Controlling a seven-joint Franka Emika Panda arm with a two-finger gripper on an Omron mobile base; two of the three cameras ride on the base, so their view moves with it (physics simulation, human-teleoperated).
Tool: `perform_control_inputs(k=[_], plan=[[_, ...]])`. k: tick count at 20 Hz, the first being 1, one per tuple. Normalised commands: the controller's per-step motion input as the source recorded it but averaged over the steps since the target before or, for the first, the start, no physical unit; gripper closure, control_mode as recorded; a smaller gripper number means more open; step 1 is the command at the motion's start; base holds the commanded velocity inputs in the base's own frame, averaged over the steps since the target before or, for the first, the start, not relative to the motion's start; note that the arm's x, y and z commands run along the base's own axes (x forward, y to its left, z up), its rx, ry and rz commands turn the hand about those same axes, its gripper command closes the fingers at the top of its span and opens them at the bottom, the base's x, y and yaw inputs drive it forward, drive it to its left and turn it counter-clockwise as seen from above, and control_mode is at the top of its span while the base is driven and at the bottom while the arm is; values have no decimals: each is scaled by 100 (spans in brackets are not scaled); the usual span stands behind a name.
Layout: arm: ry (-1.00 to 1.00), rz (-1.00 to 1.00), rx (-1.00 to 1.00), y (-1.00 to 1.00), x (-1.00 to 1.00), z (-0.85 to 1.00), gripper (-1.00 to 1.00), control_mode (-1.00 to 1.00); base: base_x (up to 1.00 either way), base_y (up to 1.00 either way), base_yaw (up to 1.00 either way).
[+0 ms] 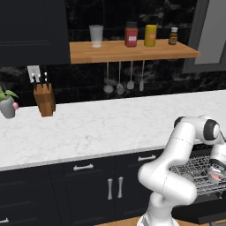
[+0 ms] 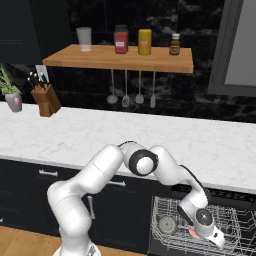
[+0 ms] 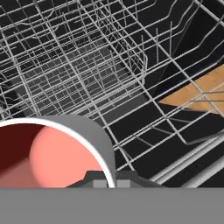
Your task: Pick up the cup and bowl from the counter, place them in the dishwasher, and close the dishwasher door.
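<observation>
On the far left of the surface [image 1: 88,128] a potted plant [image 1: 7,105] stands beside the knife block [image 1: 44,99], and above them a shelf [image 2: 120,59] carries a tumbler [image 1: 96,35], a red jar [image 1: 131,36], a yellow jar [image 1: 150,35] and a small brown bottle [image 1: 173,36], with utensils [image 1: 120,78] hanging underneath. Further right and low down, my hand [image 3: 108,183] is pinched narrow on the rim of the cup [image 3: 48,151], holding it over the wire rack [image 2: 170,215] pulled out of the dishwasher [image 2: 240,200]. A round grey item [image 2: 167,225] lies in the rack just left of my hand.
</observation>
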Motion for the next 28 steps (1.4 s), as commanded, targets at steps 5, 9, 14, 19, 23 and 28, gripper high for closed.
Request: perform_control_inputs(k=[5, 9, 14, 19, 23, 28], plan=[[0, 0, 0, 0, 14, 0, 100, -100, 0, 0, 0], [0, 0, 0, 0, 18, 0, 100, -100, 0, 0, 0], [0, 0, 0, 0, 29, 0, 100, -100, 0, 0, 0], [0, 0, -3, 0, 3, -6, 100, -100, 0, 0, 0], [0, 0, 0, 0, 0, -1, -100, -100, 0, 0, 0], [0, 0, 0, 0, 0, 0, -100, -100, 0, 0, 0]])
